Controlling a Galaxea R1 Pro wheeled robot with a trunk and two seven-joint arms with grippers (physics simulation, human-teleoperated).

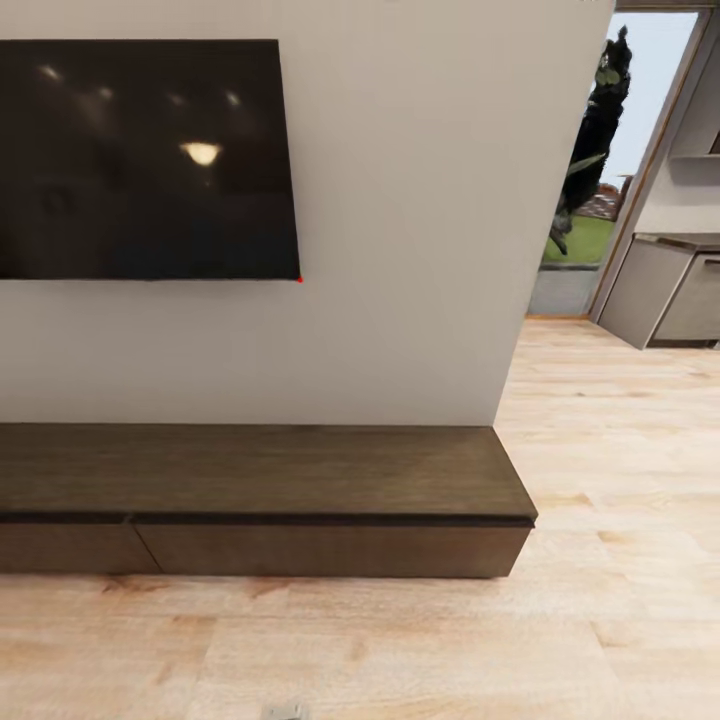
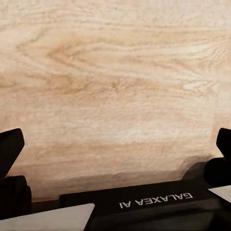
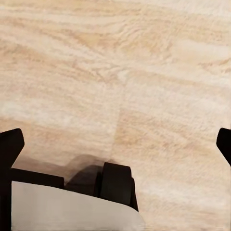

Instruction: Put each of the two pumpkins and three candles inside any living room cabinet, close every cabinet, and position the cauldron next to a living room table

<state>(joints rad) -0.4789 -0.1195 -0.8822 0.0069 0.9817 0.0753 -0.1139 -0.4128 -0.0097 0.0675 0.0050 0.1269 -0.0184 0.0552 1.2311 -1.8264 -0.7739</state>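
Observation:
The cabinet [image 1: 260,470], a long low dark brown unit, stands against the white wall straight ahead in the head view. Its two visible drawer fronts [image 1: 330,550] sit flush and closed, and its top is bare. My left gripper [image 2: 115,144] is open over the wooden floor, its black fingertips [image 2: 10,144] at the frame's two sides with nothing between them. My right gripper [image 3: 115,144] is open too, over bare floorboards. The pumpkins, candles, cauldron and table are out of view.
A large black TV [image 1: 140,160] hangs on the wall above the cabinet. Light wood floor [image 1: 600,520] runs past the cabinet's right end to a doorway [image 1: 600,200] with a dark plant and grey kitchen units [image 1: 670,290]. My own base [image 2: 154,202] shows below the left gripper.

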